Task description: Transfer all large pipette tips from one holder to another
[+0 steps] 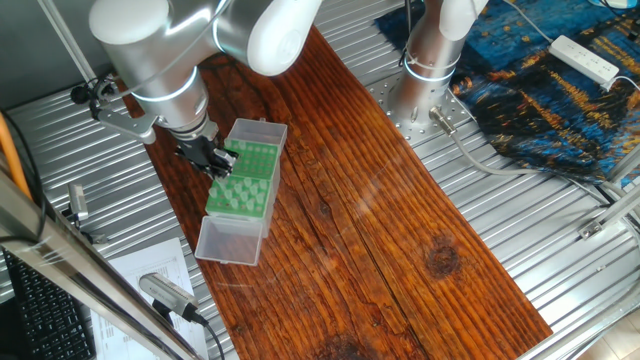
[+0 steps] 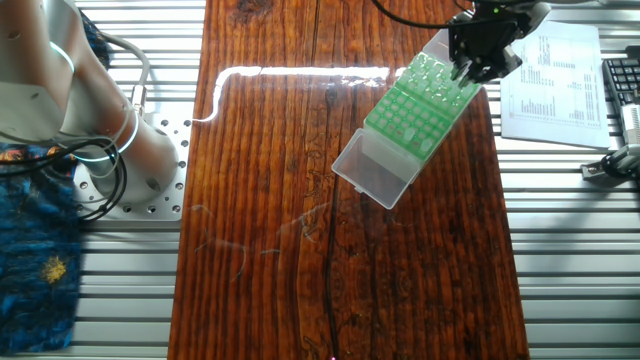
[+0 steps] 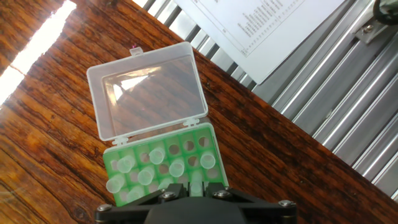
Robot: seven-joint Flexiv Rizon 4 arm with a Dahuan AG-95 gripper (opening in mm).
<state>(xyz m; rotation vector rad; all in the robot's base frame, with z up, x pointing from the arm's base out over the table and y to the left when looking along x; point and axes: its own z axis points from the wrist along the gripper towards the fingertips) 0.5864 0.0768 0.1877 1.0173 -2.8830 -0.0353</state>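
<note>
A robot arm is reaching down over a green rack lying on a wooden table. The gripper is hovering low at one end of the rack, probably lined up over a single tip so it can lift it straight out. Its fingertips are nearly closed, but I cannot tell whether it is gripping anything.

The tips are standing upright in the rack's holes, mouths facing up, clustered at the end under the gripper; several holes near the lid are showing empty. The clear lid is lying open and flat on the wood, hinged to the rack, which is keeping the tops of the tips free for a reach from above.

A printed sheet is lying on the metal surface beside the table. A second holder is not clearly distinguishable.
</note>
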